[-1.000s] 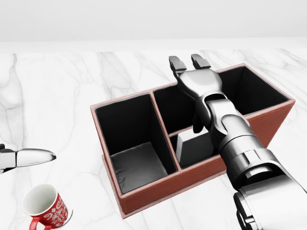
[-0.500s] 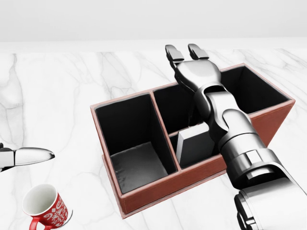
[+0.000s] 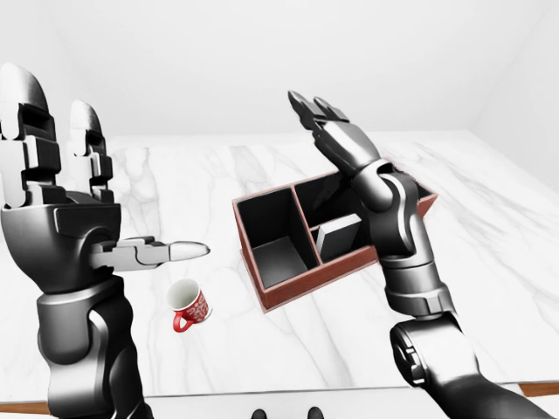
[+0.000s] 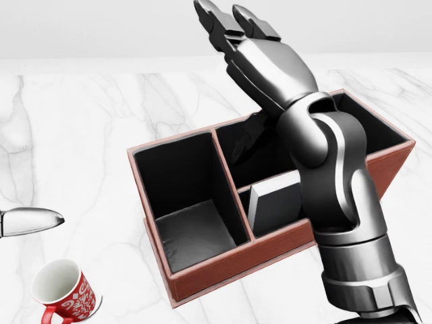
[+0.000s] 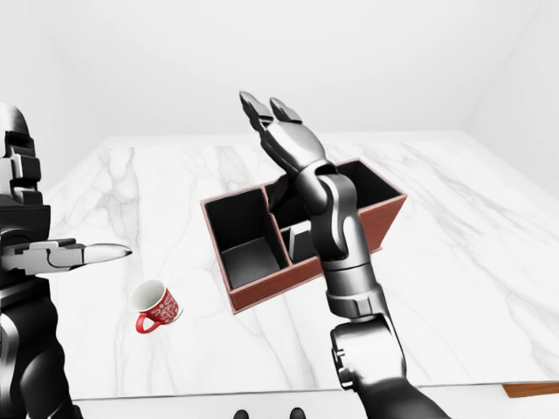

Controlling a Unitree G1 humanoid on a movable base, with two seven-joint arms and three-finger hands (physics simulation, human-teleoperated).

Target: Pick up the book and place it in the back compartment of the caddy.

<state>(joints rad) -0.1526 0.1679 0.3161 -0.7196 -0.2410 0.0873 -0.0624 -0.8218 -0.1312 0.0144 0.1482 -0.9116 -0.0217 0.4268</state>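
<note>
The red-brown caddy (image 4: 202, 275) stands on the white marble table, with black-lined compartments. A grey book (image 4: 273, 206) stands on edge, leaning, in the lower right compartment in the head view, against the centre divider. My right hand (image 4: 226, 17) is open and empty, raised well above the caddy's upper compartment with its fingers pointing up and away. My left hand (image 3: 79, 166) is open and empty, held up at the left of the left-eye view, far from the caddy; only one fingertip (image 4: 30, 221) shows in the head view.
A red mug with a white pattern (image 4: 64, 291) stands on the table to the lower left of the caddy. The marble table top (image 4: 81, 121) spreads around the caddy; its near edge shows in the right-eye view (image 5: 262, 388).
My right hand has risen from just above the caddy's upper compartment to high over it, fingers still spread. The book has stayed in its compartment. My left fingertip has slid slightly left.
</note>
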